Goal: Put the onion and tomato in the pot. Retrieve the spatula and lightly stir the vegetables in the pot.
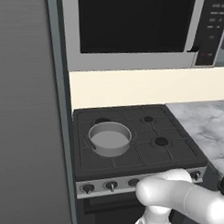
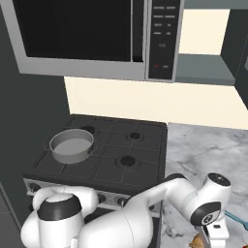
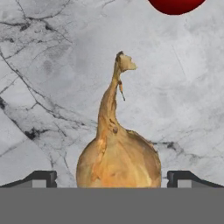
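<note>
The gripper (image 3: 112, 178) is hanging over the marble counter (image 3: 48, 87) with fingers (image 3: 41, 178) spread wide, the onion (image 3: 117, 159) sitting between them, touching neither. The tomato (image 3: 176, 5) is lying just beyond its stem. The pot (image 1: 109, 139) is standing far left on the stove (image 1: 149, 133).

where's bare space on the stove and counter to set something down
Free: the stove's right burners beside the pot, and the marble counter right of the stove. Crowded: the counter patch under the open fingers, where the onion sits between them and the tomato lies just beyond.
</note>
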